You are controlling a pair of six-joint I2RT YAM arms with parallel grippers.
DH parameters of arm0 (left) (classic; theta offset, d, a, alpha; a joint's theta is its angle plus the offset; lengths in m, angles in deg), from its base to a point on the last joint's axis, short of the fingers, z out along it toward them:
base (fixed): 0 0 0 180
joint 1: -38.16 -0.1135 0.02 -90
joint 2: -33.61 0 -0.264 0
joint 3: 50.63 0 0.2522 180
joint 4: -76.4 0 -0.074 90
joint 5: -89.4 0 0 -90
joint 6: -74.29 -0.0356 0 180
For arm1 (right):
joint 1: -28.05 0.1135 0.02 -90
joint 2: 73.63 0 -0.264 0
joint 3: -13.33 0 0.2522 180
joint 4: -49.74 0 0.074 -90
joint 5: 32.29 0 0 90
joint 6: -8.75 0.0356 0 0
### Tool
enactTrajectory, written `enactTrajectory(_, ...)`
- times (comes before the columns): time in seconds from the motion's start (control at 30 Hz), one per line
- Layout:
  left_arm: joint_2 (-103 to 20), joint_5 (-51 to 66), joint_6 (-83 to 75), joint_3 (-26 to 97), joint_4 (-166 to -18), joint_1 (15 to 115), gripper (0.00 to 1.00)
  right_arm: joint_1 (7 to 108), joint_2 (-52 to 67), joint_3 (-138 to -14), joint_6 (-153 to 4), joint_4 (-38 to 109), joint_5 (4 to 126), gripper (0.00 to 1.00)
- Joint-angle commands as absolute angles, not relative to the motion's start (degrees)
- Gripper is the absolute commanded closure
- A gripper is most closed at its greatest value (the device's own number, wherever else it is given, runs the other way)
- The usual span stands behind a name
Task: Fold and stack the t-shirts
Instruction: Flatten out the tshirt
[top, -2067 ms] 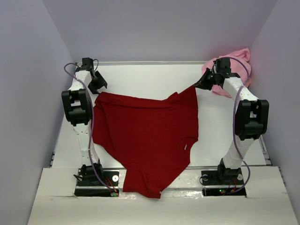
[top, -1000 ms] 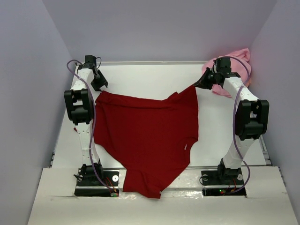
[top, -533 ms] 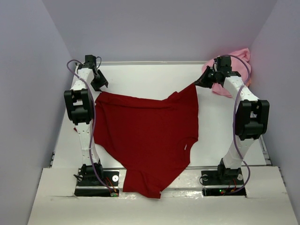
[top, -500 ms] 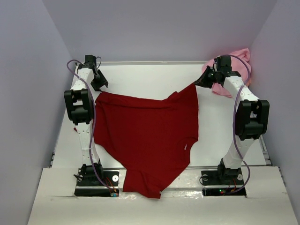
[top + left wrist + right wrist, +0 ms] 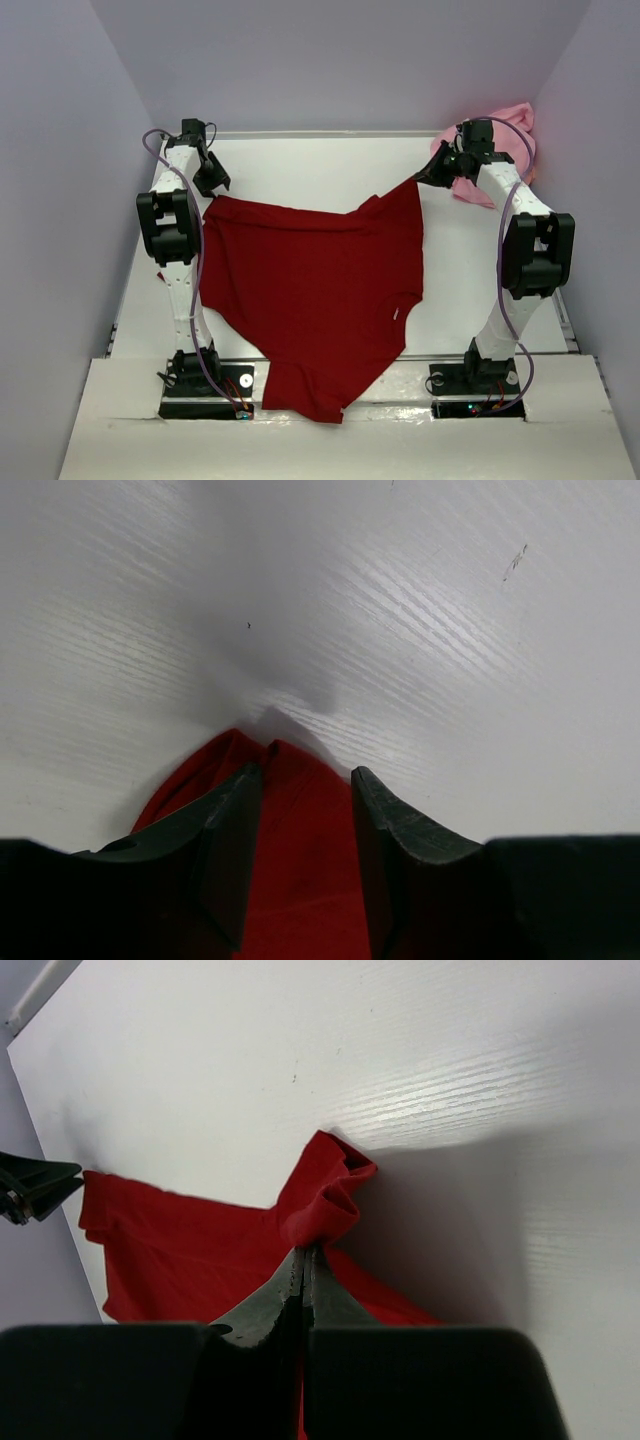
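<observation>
The right end effector [image 5: 303, 1255] is pinched fully closed on a bunched far-right corner of the dark red t-shirt [image 5: 310, 290]. The left end effector [image 5: 306, 775] stands about half open at the shirt's far-left corner, its fingers [image 5: 232, 830] astride the cloth tip without clamping it. The dark red t-shirt lies spread across the white worktop [image 5: 320, 165] between the two arms, its near edge hanging over the front, and the light pink t-shirt [image 5: 512, 128] sits crumpled in the far right corner behind the right arm.

Pale lavender walls [image 5: 330, 60] enclose a white, faintly wood-grained table [image 5: 300, 170] under soft, even light.
</observation>
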State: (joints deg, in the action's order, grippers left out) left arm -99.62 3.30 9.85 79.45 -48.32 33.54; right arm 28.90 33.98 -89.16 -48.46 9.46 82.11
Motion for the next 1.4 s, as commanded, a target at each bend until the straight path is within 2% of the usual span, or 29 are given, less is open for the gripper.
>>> enactTrajectory(0.0,-99.46,3.97,9.33,78.45,-47.30,33.24,0.50,29.20,32.72,-91.04,-49.00,11.11,82.14,1.00)
enactTrajectory(0.07,-99.63,4.32,9.25,78.01,-47.39,33.33,0.54,29.20,32.63,-90.96,-49.17,11.11,81.97,1.00)
enactTrajectory(0.3,-100.78,4.32,8.98,78.27,-46.60,33.33,0.54,29.20,32.28,-90.87,-48.91,11.11,81.97,1.00)
enactTrajectory(0.5,-101.56,5.37,8.72,78.53,-46.60,33.33,0.58,29.20,32.10,-90.69,-49.00,11.02,81.79,1.00)
enactTrajectory(0.53,-101.91,6.51,8.37,78.45,-46.77,33.33,0.64,29.20,32.10,-90.69,-49.00,11.11,81.79,1.00)
enactTrajectory(0.57,-102.09,7.65,8.28,78.27,-46.95,33.24,0.90,29.20,32.02,-90.69,-49.00,11.11,81.79,1.00)
enactTrajectory(0.67,-101.92,7.58,9.16,78.18,-47.12,33.24,1.00,29.20,31.93,-90.69,-49.09,11.02,81.79,1.00)
enactTrajectory(0.93,-92.09,6.70,10.92,77.13,-54.06,33.33,1.00,29.20,29.74,-89.20,-49.61,10.05,82.58,1.00)
enactTrajectory(1.2,-87.95,6.96,11.97,83.45,-56.00,33.33,1.00,29.20,25.08,-84.46,-49.61,9.88,83.99,1.00)
enactTrajectory(1.37,-82.41,8.37,12.50,79.68,-62.32,33.42,1.00,29.20,22.53,-82.43,-49.62,8.21,85.92,1.00)
